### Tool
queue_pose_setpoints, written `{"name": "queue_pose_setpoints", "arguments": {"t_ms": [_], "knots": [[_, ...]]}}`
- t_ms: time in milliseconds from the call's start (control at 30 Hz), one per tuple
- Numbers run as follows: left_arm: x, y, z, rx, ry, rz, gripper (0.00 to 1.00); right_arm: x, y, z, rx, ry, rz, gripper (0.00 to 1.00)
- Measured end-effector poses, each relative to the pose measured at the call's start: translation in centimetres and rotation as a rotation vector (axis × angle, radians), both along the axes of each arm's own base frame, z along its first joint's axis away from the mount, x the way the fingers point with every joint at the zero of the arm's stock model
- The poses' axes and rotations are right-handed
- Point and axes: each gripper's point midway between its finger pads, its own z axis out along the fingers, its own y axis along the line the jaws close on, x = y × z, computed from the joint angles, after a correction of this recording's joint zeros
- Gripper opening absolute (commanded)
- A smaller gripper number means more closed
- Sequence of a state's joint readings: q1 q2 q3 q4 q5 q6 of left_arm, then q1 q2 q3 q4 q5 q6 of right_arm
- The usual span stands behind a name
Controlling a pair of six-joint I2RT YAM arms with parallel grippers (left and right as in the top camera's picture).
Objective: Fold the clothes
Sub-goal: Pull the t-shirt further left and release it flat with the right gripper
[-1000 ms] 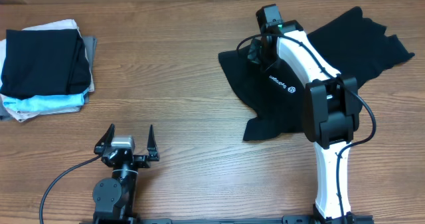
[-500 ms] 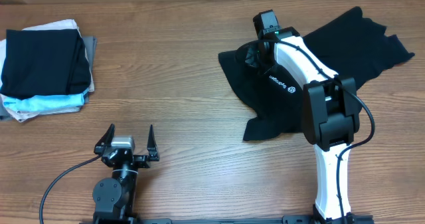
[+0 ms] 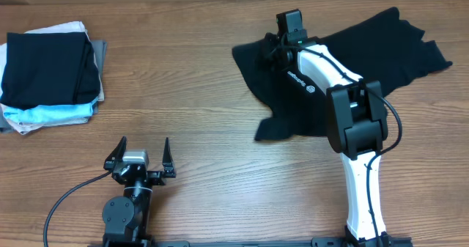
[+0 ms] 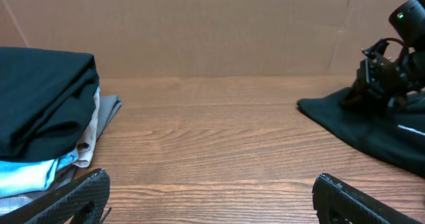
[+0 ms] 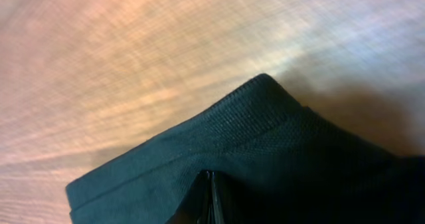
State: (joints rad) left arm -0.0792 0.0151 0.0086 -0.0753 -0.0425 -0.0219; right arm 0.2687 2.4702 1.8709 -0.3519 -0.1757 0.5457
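Stack of folded garments (image 3: 51, 75) at far left of the wooden table (image 3: 190, 93), left gripper (image 3: 141, 146) at the near edge, jaws wide and empty, well apart from the black T-shirt (image 3: 388, 45) rumpled at far right, right gripper (image 3: 277, 48) pinched shut on its left edge

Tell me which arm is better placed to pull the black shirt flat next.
Right. The right gripper is shut on the shirt at its edge; the left gripper stands open, far from it.
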Motion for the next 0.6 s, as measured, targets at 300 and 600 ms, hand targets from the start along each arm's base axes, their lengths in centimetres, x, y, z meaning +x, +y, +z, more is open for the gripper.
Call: {"name": "queue_pose_setpoints", "arguments": {"t_ms": [300,600], "knots": [[0.0,0.0,0.0,0.000,0.000,0.000,1.00,2.3,1.7,1.1,0.042,-0.063,0.058,0.28],[0.0,0.0,0.0,0.000,0.000,0.000,1.00,0.4,-0.5,7.4,-0.105,0.069,0.137,0.49]]}}
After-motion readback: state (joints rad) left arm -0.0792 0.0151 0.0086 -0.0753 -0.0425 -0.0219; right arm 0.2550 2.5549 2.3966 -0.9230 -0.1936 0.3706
